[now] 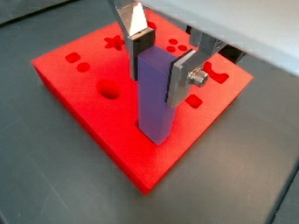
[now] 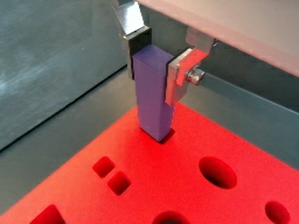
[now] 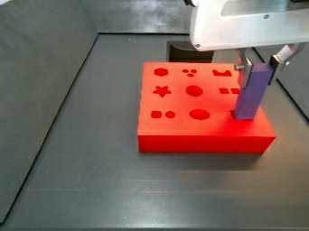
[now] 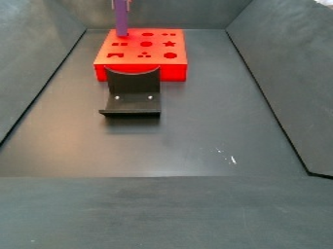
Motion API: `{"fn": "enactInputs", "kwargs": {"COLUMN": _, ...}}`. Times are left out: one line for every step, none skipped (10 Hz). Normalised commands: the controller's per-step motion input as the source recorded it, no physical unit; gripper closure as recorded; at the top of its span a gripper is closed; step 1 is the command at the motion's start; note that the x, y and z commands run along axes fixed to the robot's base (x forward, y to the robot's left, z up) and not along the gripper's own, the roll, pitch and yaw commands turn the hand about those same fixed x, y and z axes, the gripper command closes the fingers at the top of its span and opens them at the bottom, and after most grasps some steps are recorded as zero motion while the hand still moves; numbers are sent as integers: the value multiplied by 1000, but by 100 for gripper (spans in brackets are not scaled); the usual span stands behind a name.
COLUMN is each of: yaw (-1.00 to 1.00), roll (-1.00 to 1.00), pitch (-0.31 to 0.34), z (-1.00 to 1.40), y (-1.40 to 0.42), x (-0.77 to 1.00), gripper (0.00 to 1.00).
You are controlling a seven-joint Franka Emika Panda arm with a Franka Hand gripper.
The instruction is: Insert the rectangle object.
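Note:
The rectangle object, a slim purple bar [image 1: 152,96], stands upright in my gripper [image 1: 162,63], which is shut on its upper end. The silver fingers [image 2: 183,74] clamp it from both sides in both wrist views, and the gripper [image 2: 158,59] shows there too. The bar's [image 2: 152,96] lower end meets the top of the red block [image 2: 140,179] near one corner, where a dark slot edge shows around it. In a side view the bar [image 3: 252,90] stands at the block's [image 3: 182,135] right edge under the gripper [image 3: 266,61]. The other side view shows the bar [image 4: 121,15] at the block's [image 4: 140,66] far left.
The red block has several shaped holes, among them a star [image 3: 160,90] and a circle [image 3: 193,90]. The dark fixture [image 4: 131,97] stands on the floor against the block's side. Grey walls [image 3: 49,81] enclose the floor.

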Motion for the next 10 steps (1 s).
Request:
{"fn": "enactInputs", "kwargs": {"yaw": -46, "roll": -21, "pitch": 23, "z": 0, "y": 129, "x": 0, "gripper": 100}}
{"fn": "enactInputs", "kwargs": {"yaw": 0, "roll": 0, "pitch": 4, "z": -29, "y": 3, "x": 0, "gripper": 100}}
{"fn": "enactInputs", "kwargs": {"yaw": 0, "roll": 0, "pitch": 10, "z": -91, "y": 0, "x": 0, "gripper": 100}}
{"fn": "enactInputs", "kwargs": {"yaw": 0, "roll": 20, "pitch": 19, "z": -117, "y": -37, "x": 0, "gripper": 100}}
{"fn": "enactInputs", "kwargs": {"yaw": 0, "roll": 51, "pitch": 50, "z": -234, "y": -60, "x": 0, "gripper": 100}}
{"fn": "enactInputs", "kwargs": {"yaw": 0, "roll": 37, "pitch": 86, "z": -374, "y": -20, "x": 0, "gripper": 100}}
{"fn": "enactInputs", "kwargs": {"yaw": 0, "roll": 36, "pitch": 99, "z": -429, "y": 0, "x": 0, "gripper": 100}}
{"fn": "enactInputs", "kwargs": {"yaw": 0, "roll": 70, "pitch": 119, "z": -523, "y": 0, "x": 0, "gripper": 100}}
{"fn": "enactInputs", "kwargs": {"yaw": 0, "roll": 94, "pitch": 123, "z": -577, "y": 0, "x": 0, "gripper": 100}}
{"fn": "enactInputs", "kwargs": {"yaw": 0, "roll": 121, "pitch": 134, "z": -586, "y": 0, "x": 0, "gripper": 100}}
